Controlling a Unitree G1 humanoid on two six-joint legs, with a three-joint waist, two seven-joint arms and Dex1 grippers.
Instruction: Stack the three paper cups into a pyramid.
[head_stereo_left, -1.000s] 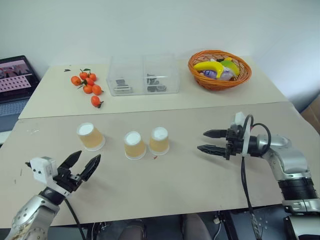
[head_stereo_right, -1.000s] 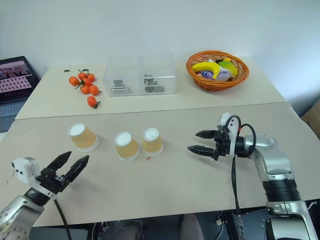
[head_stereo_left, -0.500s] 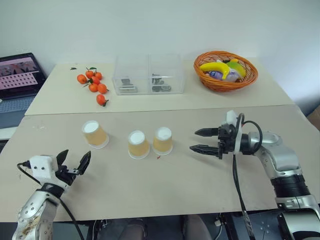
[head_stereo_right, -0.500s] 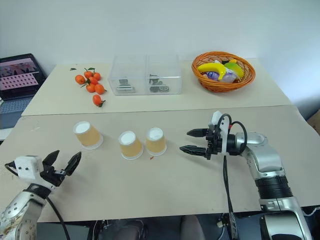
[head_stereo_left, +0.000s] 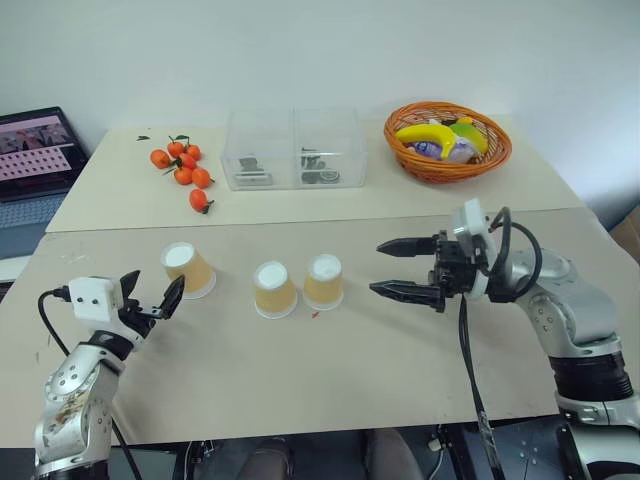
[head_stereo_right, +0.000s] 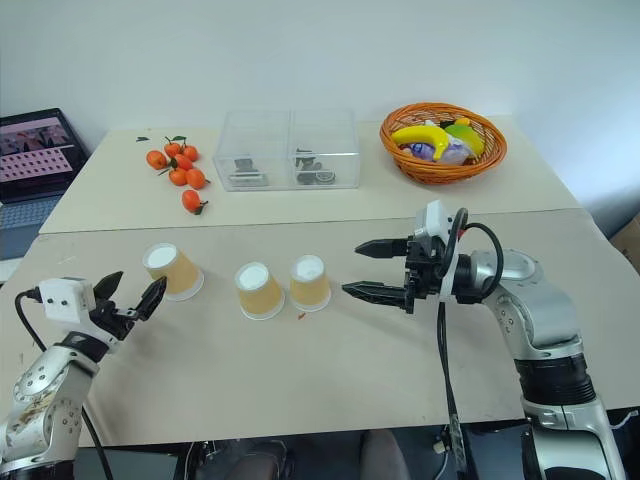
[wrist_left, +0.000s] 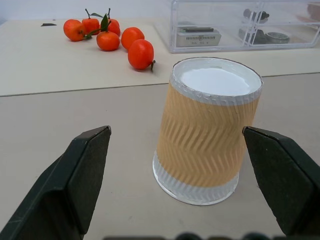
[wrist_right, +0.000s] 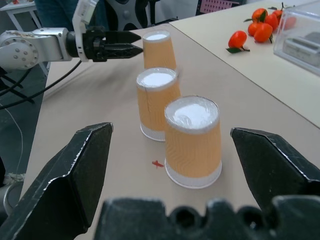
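Note:
Three paper cups stand upside down in a row on the near table, tan-orange with white rims. The left cup (head_stereo_left: 187, 270) (wrist_left: 205, 130) stands apart; the middle cup (head_stereo_left: 273, 289) (wrist_right: 157, 104) and right cup (head_stereo_left: 324, 281) (wrist_right: 192, 141) stand close together. My left gripper (head_stereo_left: 148, 296) is open, just left of the left cup, which sits ahead of its spread fingers (wrist_left: 75, 185). My right gripper (head_stereo_left: 404, 268) is open, pointing left at the right cup from a short gap, fingers (wrist_right: 75, 175) wide. No pyramid stands.
On the far table lie a cluster of tangerines (head_stereo_left: 182, 170), a clear plastic box (head_stereo_left: 292, 148) with small items, and an orange basket (head_stereo_left: 447, 140) of fruit. A laptop (head_stereo_left: 30, 150) sits at the far left. A seam (head_stereo_left: 400, 218) separates the two tables.
My left gripper has moved forward, closer to the left cup. My right gripper has risen and moved left toward the right cup. The cups have not moved.

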